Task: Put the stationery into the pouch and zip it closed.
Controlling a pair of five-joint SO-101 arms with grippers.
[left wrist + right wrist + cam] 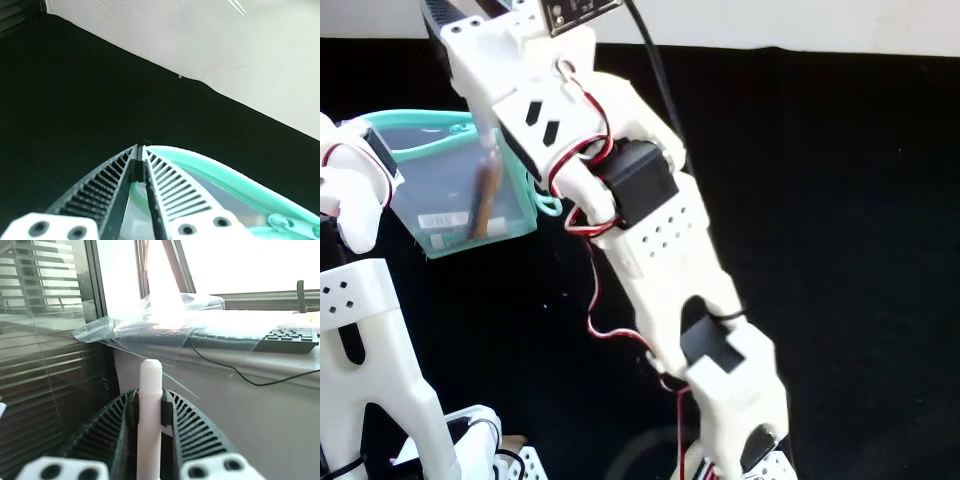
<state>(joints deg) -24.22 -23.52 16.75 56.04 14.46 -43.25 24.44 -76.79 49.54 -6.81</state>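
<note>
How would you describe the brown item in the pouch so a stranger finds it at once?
Against the black table, find the clear plastic pouch with a mint-green zip edge at the high view's upper left. Inside is a slim brown pen-like stick, long and dark beside the flat white label.

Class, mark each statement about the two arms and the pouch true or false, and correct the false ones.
1. The left claw is shut on the edge of the pouch. True.
2. The right claw is empty. False: it is shut on a white stick.
3. The pouch's rim is red. False: it is teal.
4. A brown pen-like item shows through the pouch's clear wall. True.
</note>
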